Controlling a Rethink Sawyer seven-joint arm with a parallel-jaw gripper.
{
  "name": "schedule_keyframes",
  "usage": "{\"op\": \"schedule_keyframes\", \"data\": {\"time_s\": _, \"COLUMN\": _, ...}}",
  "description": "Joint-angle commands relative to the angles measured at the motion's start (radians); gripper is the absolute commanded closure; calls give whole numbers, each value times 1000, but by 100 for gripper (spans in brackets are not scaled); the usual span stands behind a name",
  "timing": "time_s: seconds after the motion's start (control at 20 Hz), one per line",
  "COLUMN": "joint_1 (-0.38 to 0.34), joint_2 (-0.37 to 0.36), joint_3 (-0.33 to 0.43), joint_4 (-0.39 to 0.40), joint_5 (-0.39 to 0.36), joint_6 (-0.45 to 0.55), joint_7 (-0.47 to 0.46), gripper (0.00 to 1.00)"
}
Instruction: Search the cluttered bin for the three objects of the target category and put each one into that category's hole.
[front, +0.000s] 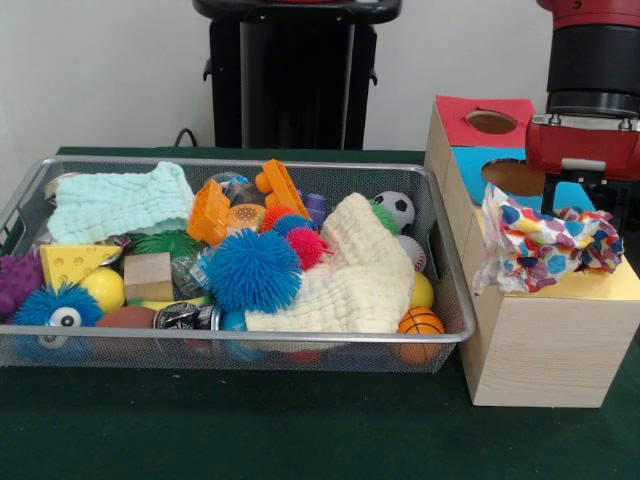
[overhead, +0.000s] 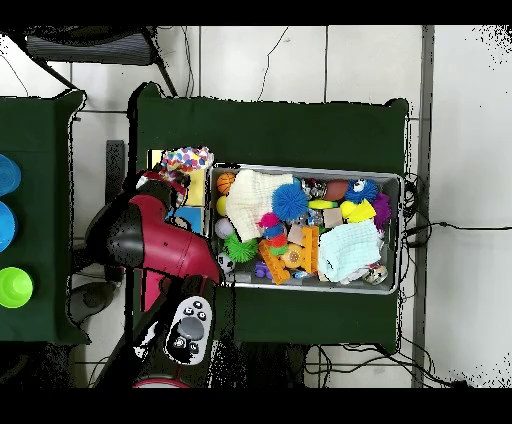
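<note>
My robotics lab test station.
I see a green-covered table (overhead: 300, 130) on a tiled floor (overhead: 460, 150), a wire mesh bin (front: 240, 345) of assorted toys, a wooden sorting box (front: 540, 350) with coloured holes, loose cables (overhead: 455, 228), and the pedestal-mounted red arm (overhead: 150, 240).

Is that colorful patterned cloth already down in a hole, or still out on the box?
Still out. The patterned cloth lies bunched on the yellow section of the wooden box, beneath the arm, not through any hole.
</note>
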Motion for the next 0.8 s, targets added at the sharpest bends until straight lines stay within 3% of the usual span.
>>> {"op": "schedule_keyframes", "data": {"time_s": 0.05, "joint_1": 18, "joint_2": 34, "joint_3": -26, "joint_4": -49, "joint_5": 30, "joint_6": 179, "joint_7": 174, "gripper": 0}}
{"op": "schedule_keyframes", "data": {"time_s": 0.5, "joint_1": 50, "joint_2": 31, "joint_3": -101, "joint_4": -90, "joint_5": 14, "joint_6": 290, "joint_7": 195, "gripper": 0}}
{"op": "schedule_keyframes", "data": {"time_s": 0.8, "joint_1": 48, "joint_2": 29, "joint_3": -107, "joint_4": -97, "joint_5": 6, "joint_6": 287, "joint_7": 197, "gripper": 0}}
